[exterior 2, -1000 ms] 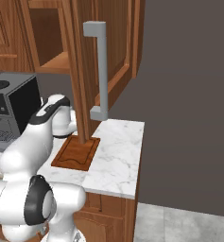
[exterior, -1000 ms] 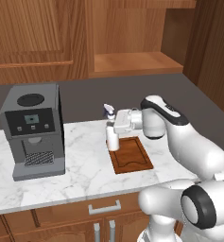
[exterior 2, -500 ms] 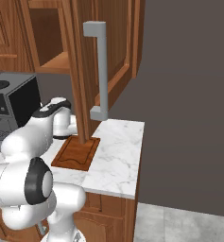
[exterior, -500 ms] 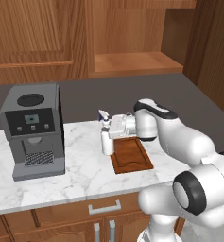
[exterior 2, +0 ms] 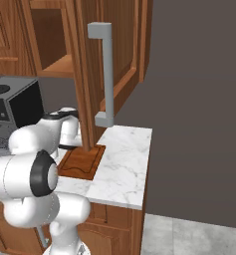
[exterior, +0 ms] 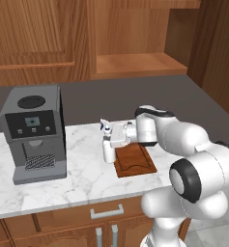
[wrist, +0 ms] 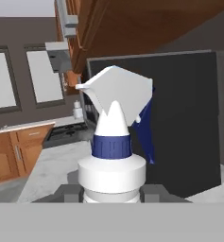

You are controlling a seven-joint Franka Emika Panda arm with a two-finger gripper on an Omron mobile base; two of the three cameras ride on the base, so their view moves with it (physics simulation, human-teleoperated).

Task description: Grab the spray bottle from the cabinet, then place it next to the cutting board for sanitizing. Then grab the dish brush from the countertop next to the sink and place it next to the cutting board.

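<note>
- End effector (exterior: 111, 140) clamped on spray bottle (exterior: 107, 148), fingers pinching its body from the sides
- Spray bottle upright, base at or just above counter (exterior: 82, 178), just beside left edge of cutting board (exterior: 134, 159)
- Close up from the hand: white trigger head (wrist: 117, 88) over dark blue collar (wrist: 111, 145) and white body
- Cutting board flat on counter near right end, under the forearm
- Grey coffee machine (exterior: 35, 132) well apart to the left on the same counter
- Cabinet (exterior: 135, 63) above with open shelf; door with long grey handle (exterior 2: 105, 74) swung wide
</note>
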